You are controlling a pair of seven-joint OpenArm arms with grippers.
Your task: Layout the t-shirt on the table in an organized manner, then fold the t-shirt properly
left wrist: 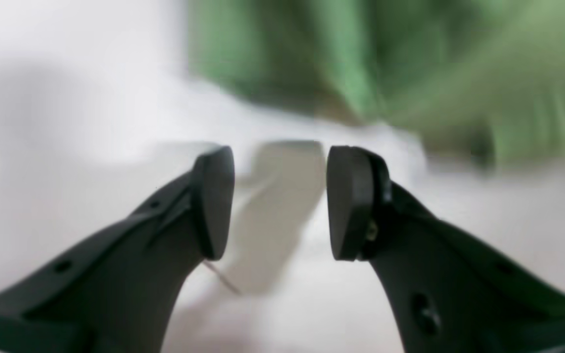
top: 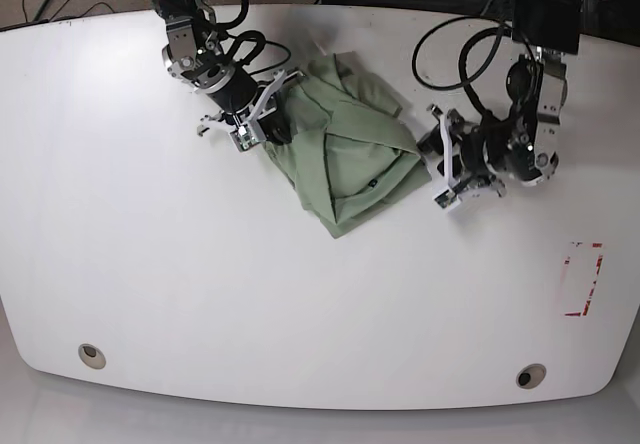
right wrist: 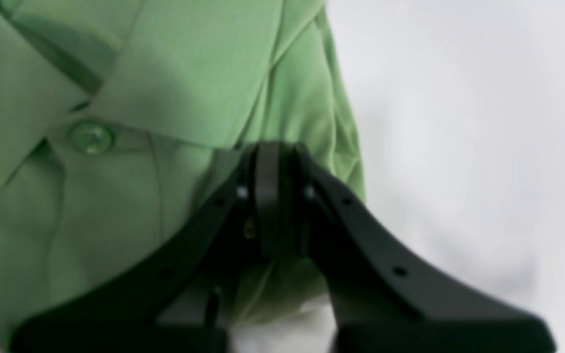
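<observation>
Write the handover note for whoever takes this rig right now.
Right tool: shut, pinching an edge of the green t-shirt.
Left tool: open, holding nothing, beside the shirt's other side over bare table.
Shirt: bunched in a crumpled heap at the far middle of the table; a collar and a button show in the right wrist view.
Done: one edge gripped.
Left: spread it flat, then fold.

I see the table [top: 200, 294], glossy white with curved edges. On it lies the t-shirt [top: 345, 159], crumpled near the far middle. Two grommet holes [top: 92, 355] sit near the front edge, a red-marked rectangle [top: 582, 279] at its right.
</observation>
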